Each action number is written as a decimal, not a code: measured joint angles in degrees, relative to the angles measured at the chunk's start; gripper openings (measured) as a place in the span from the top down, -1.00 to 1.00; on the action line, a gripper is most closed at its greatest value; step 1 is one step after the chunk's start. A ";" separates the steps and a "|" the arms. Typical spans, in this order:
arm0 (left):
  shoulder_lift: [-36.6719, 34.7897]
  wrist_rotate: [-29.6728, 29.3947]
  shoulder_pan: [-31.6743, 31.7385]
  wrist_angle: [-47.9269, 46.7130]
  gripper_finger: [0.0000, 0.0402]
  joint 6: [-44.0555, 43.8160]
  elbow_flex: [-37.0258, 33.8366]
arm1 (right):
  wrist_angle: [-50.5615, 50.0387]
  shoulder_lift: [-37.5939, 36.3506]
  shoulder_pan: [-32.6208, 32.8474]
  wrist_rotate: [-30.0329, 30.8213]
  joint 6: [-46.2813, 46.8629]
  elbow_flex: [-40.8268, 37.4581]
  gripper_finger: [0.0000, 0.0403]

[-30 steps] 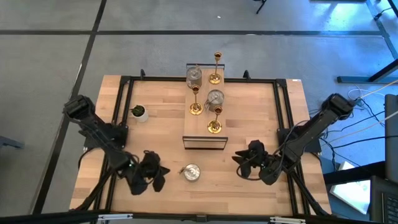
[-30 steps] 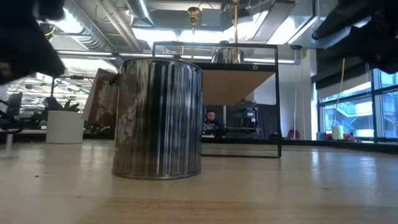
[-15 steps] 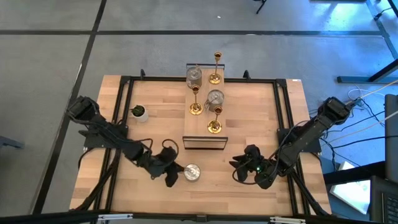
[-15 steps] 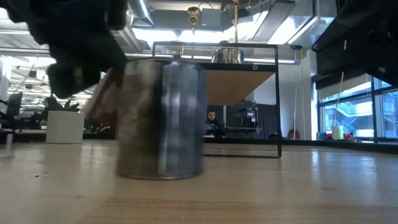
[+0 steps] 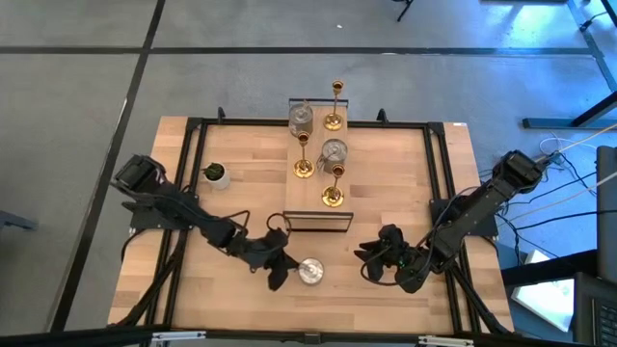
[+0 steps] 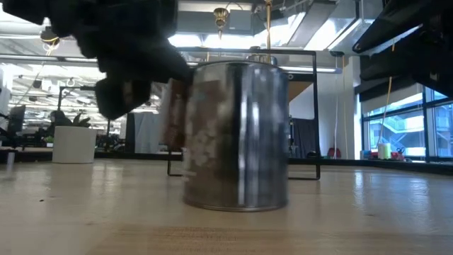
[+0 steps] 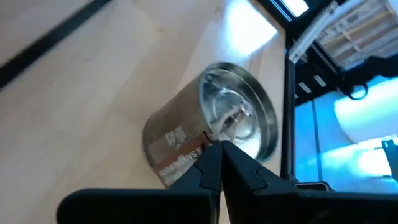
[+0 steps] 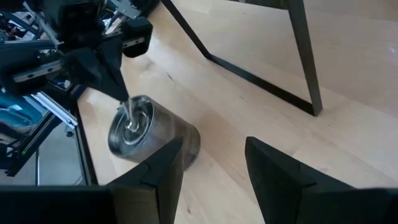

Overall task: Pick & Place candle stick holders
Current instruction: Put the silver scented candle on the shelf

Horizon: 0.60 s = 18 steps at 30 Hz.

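Your left gripper has its fingers pressed together, tip touching the left rim of the silver holder, which stands upright near the table's near edge. Your right gripper, fingers spread and holding nothing, waits just right of it. Five other holders sit on the shelf beyond.

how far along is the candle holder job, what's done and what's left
Done: three gold candlesticks and two silver holders stand on the raised shelf. In hand: the left pincer, shut, touches the last silver holder on the table. Left: getting that holder onto the shelf. The right pincer waits open nearby.
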 joint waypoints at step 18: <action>5.58 2.94 2.56 1.10 0.99 4.82 4.86 | 0.01 -0.02 0.00 0.15 0.00 0.00 0.13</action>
